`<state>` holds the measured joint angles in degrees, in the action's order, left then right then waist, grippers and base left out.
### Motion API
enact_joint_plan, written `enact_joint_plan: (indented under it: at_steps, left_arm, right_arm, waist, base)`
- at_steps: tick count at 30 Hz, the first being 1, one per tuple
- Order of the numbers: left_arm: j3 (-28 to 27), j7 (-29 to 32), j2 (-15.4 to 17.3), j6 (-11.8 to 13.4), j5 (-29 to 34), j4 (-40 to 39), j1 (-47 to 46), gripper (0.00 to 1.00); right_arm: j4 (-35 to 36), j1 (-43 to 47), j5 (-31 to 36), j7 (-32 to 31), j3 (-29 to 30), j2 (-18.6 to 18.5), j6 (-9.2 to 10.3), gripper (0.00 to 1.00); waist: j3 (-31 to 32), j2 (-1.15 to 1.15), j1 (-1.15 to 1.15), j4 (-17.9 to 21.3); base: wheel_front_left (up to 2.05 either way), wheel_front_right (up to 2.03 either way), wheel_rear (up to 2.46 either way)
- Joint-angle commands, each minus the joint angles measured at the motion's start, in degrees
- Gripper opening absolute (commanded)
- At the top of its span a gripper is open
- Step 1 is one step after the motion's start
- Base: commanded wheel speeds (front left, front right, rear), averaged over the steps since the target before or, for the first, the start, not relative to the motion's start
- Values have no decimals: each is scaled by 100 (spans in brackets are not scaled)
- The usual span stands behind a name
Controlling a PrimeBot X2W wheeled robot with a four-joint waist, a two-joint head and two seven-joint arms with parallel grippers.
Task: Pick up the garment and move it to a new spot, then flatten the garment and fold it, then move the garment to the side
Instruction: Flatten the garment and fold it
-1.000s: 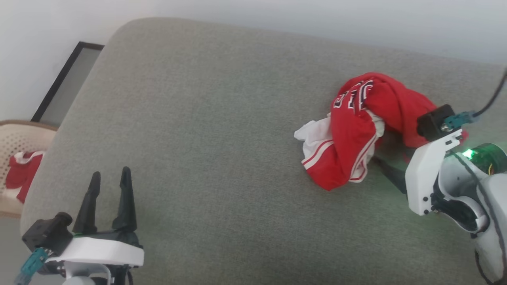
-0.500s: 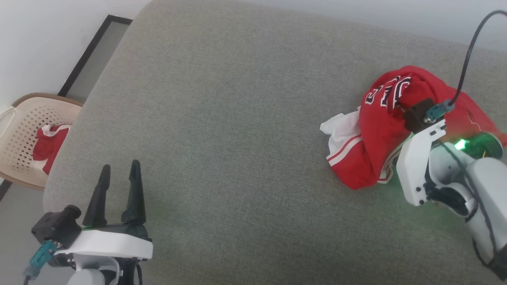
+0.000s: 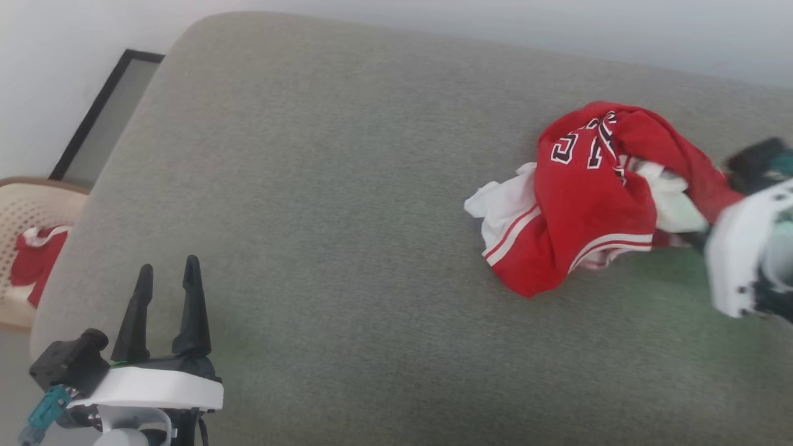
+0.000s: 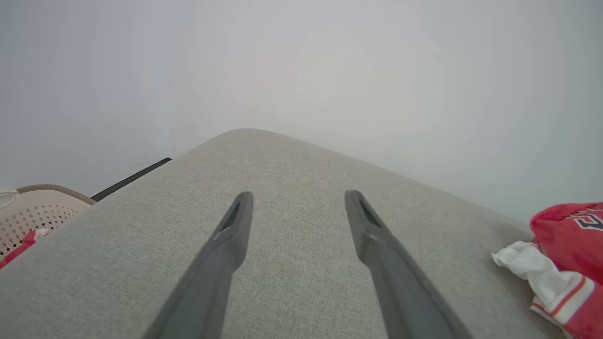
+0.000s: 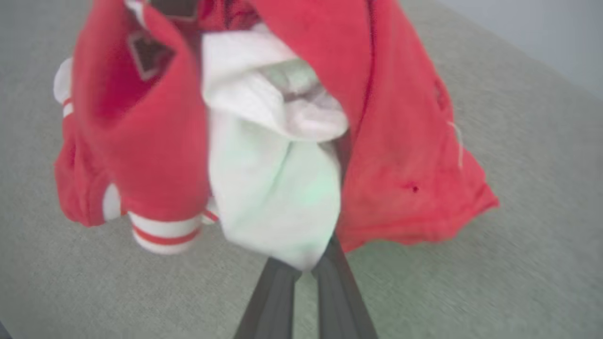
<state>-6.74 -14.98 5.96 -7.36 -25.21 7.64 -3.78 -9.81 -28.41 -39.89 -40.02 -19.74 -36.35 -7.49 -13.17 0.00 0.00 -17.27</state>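
Observation:
The garment (image 3: 585, 198), red with white sleeves and striped trim, lies bunched at the right of the grey cushioned surface (image 3: 347, 217). My right gripper (image 3: 697, 240) comes in blurred from the right edge, touching the garment's right side. In the right wrist view the garment (image 5: 386, 141) hangs in front of that gripper (image 5: 304, 270), whose two dark fingers are shut on a white fold (image 5: 278, 202). My left gripper (image 3: 168, 272) stands open at the lower left, far from the garment, nothing between its fingers (image 4: 372, 235). The garment's edge (image 4: 565, 263) shows at the right of the left wrist view.
A beige perforated basket (image 3: 25, 210) with red cloth (image 3: 34, 266) in it stands off the surface's left edge. A black skirting strip runs along the foot of the wall behind it. The grey surface ends at a pale wall (image 3: 557, 25) at the back.
The right gripper has shut on a white fold of the garment and drawn it out to the right. The head camera shifted meanwhile. The left gripper stays open.

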Motion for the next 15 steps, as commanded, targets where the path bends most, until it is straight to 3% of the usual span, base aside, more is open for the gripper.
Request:
enact_joint_plan:
  at_steps: [1,9,15]
  left_arm:
    - [-26,-24,25,-14,20,-24,36,100]
    - [-14,-24,111,-14,70,-39,29,100]
    - [-15,-24,166,-14,87,-27,-7,100]
  right_arm:
    - [84,174,12,-29,182,-53,0,0]
    - [316,1368,271,-252,1865,84,0,0]
    - [129,2136,571,-504,2985,658,0,0]
  waist:
    - [35,0,0,96]
    - [103,0,0,336]
    - [115,0,0,441]
  base:
    - [0,0,0]
    - [0,0,0]
    - [0,0,0]
